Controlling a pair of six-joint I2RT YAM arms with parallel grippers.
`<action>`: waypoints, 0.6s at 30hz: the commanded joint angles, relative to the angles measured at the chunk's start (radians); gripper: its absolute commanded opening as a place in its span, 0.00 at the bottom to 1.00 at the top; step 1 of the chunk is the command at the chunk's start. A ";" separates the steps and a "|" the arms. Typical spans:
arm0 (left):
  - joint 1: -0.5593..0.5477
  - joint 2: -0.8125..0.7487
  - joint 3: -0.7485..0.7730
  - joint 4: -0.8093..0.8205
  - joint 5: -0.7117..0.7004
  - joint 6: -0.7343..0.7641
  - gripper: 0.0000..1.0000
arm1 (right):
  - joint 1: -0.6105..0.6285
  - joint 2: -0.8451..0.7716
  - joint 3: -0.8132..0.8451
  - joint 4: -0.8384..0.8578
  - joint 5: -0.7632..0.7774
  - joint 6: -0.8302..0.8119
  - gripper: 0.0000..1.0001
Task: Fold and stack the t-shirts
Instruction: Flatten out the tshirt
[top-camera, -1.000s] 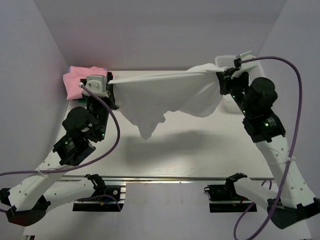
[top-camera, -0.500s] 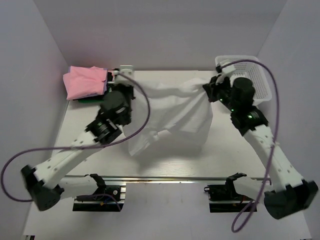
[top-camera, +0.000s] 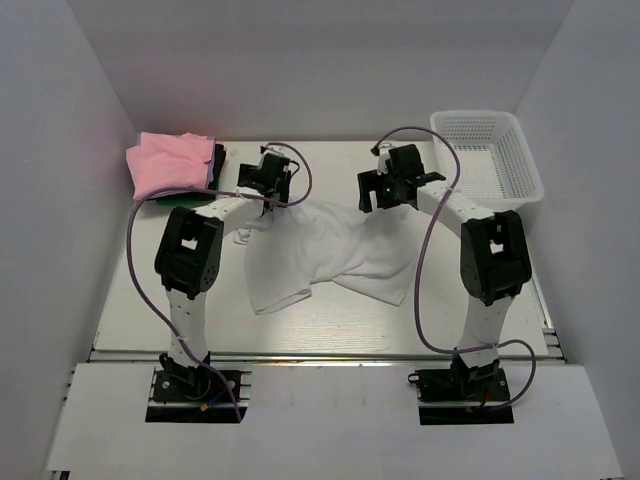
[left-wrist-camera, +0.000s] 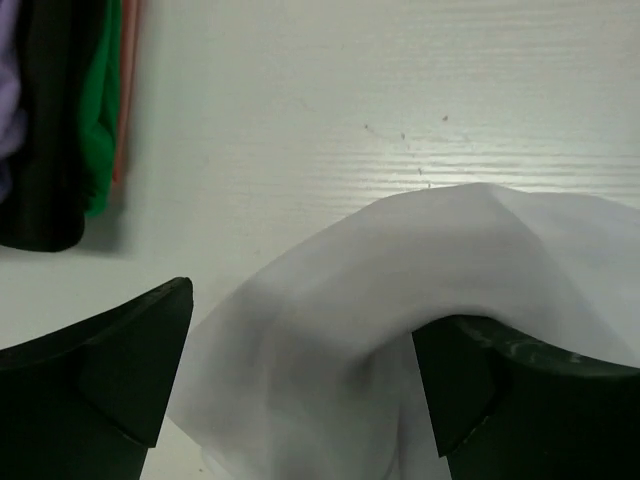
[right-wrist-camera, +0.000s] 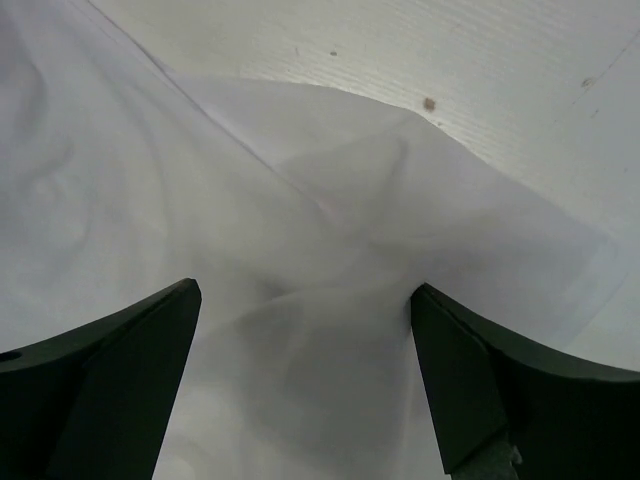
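Note:
The white t-shirt (top-camera: 330, 250) lies crumpled on the table, its far edge reaching up to both grippers. My left gripper (top-camera: 268, 180) hovers over its far left corner, jaws wide apart. In the left wrist view the cloth (left-wrist-camera: 380, 290) bulges loosely between the fingers (left-wrist-camera: 110, 370) of the open left gripper (left-wrist-camera: 300, 380). My right gripper (top-camera: 392, 190) stands open over the far right corner. Slack white cloth (right-wrist-camera: 300, 250) lies under the right gripper (right-wrist-camera: 305, 380) and its fingers (right-wrist-camera: 520, 400). A pink folded t-shirt (top-camera: 170, 163) tops a stack of green and black ones (top-camera: 190, 197) at the far left.
A white mesh basket (top-camera: 485, 150) stands at the far right corner. The stack's dark and green edges (left-wrist-camera: 60, 120) show at the left of the left wrist view. Bare white table (top-camera: 480, 300) lies near the shirt, and walls close in on three sides.
The white shirt, held stretched in the air between both shut grippers, has come down onto the table. Both grippers have opened and let go. Both arms now reach far across the table.

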 joint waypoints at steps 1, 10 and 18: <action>0.014 -0.112 0.069 -0.053 0.099 -0.052 0.99 | 0.000 -0.042 0.051 -0.050 0.003 0.029 0.90; 0.025 -0.383 -0.120 -0.158 0.221 -0.218 0.99 | -0.008 -0.399 -0.284 0.051 0.238 0.173 0.90; 0.016 -0.635 -0.361 -0.176 0.354 -0.276 0.99 | -0.037 -0.622 -0.510 0.045 0.228 0.272 0.90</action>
